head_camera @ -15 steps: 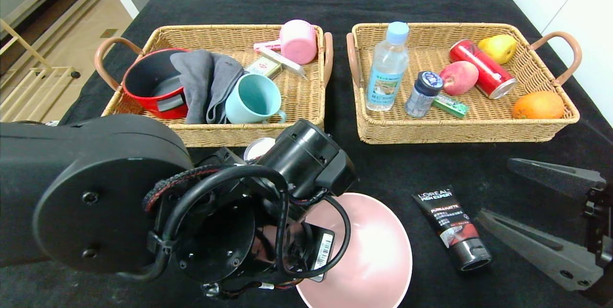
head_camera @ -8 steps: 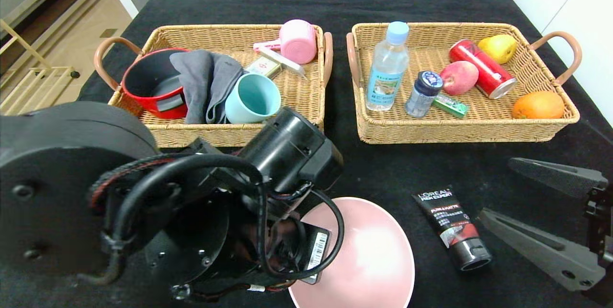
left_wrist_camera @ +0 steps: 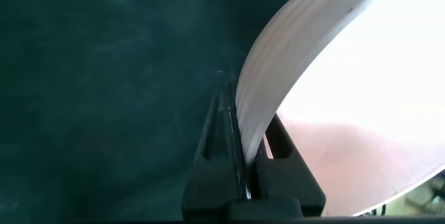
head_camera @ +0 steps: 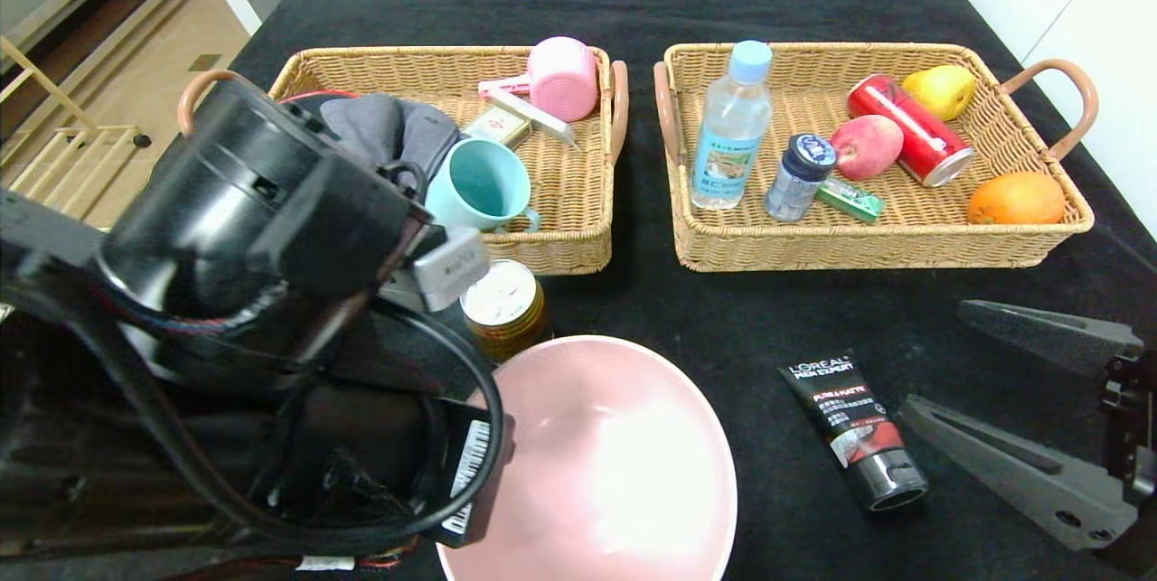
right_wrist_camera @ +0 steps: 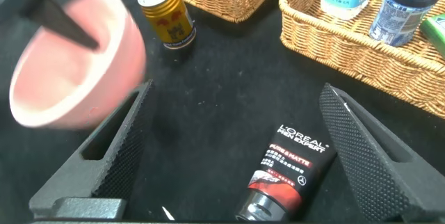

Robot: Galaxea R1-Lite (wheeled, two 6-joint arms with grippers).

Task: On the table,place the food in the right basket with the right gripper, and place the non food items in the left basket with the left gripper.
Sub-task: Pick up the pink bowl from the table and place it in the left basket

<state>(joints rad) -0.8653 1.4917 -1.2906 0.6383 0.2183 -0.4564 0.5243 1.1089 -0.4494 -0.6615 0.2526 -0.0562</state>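
Nearest, the left gripper (left_wrist_camera: pixel 245 172) has its jaws closed on the rim of the wide pale pink bowl (head_camera: pixel 597 463), held tilted above the black-draped bench (head_camera: pixel 723 310). The right gripper (right_wrist_camera: pixel 229 154) hangs wide open, empty, over the black L'Oreal tube (right_wrist_camera: pixel 285 179). Risk: the thin rim grip may slip, or the bowl may strike the gold-yellow can (head_camera: pixel 503 305) short of the left tan wicker basket (head_camera: pixel 560 247).

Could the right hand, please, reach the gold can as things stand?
Probably not directly: the pink bowl, held by the left hand, sits close beside the gold can.
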